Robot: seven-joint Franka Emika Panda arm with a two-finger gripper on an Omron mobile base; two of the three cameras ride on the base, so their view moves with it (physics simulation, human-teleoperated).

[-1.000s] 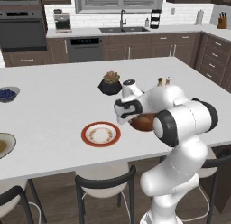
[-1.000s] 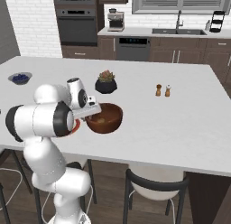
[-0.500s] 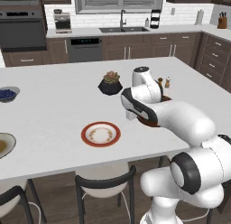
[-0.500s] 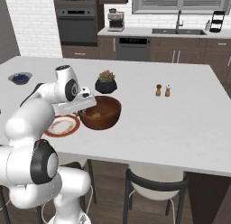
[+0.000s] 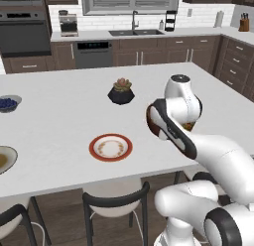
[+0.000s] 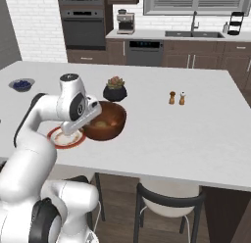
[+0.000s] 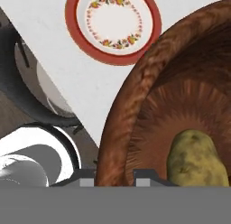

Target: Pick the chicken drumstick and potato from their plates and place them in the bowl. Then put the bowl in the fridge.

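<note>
Now the claw (image 7: 115, 175) is clamped on the rim of the bowl (image 7: 180, 96), its 2 dark tips straddling the wooden wall at the near edge: 1 tip outside, 1 inside. The potato (image 7: 197, 157) lies in the bottom of the bowl, just to the inner side of the grip, its long axis running roughly away from the claw. The drumstick cannot be made out in the bowl from here. From the right base view the bowl (image 6: 104, 122) looks level or slightly raised at the desk (image 6: 196, 134), beside the white plate with the red-orange rim (image 6: 62, 138), which is bare. The plant pot (image 6: 114, 90) stands just behind the bowl. In the left base view the other plate (image 5: 4, 158) sits at the far left edge, well apart. Since the hold is on 1 side of the rim only, the bowl's weight hangs away from the claw; I judge tipping the chief risk in carrying it toward the fridge.
</note>
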